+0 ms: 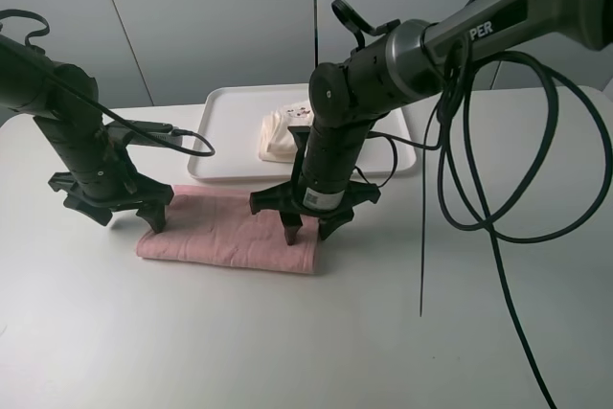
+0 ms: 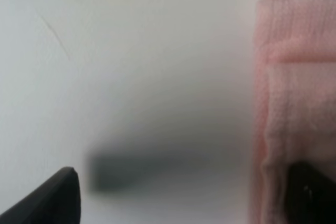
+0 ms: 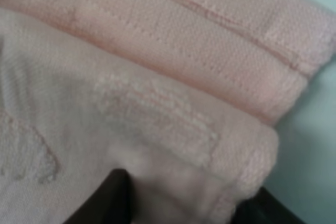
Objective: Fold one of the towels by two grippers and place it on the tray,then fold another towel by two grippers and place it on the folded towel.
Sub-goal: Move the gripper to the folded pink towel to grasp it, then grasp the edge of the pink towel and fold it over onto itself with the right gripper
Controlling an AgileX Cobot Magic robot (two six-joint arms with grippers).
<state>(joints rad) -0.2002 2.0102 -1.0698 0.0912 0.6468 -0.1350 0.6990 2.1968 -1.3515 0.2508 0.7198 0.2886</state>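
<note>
The pink towel (image 1: 225, 237) is laid on the white table (image 1: 287, 332) as a long, narrow, folded strip, just in front of the tray (image 1: 235, 131). The cream-white towel (image 1: 280, 136) is seen bundled on the tray, so the first half of the task is judged done and the second towel is the one in hand.

Each end of the strip is attended by one arm, which suits a fold made end to end. The left gripper (image 1: 129, 222) is held wide apart at the strip's left end. In its wrist view one finger (image 2: 52, 198) is set over bare table and the other against the towel's edge, so the end is straddled but nothing is gripped. This spread is judged to be there so that the layered edge can be taken in one bite.

The right gripper (image 1: 308, 232) is planted on the strip's right end with its jaws partway in. In its wrist view a corner of pink terry is seen bunched between the two dark fingers. That view is blurred, so whether the fabric is truly pinched or only enclosed cannot be told.

The stacked layers are shown at that corner, and a bite that misses the lower ones is judged the main risk when the end is lifted.
</note>
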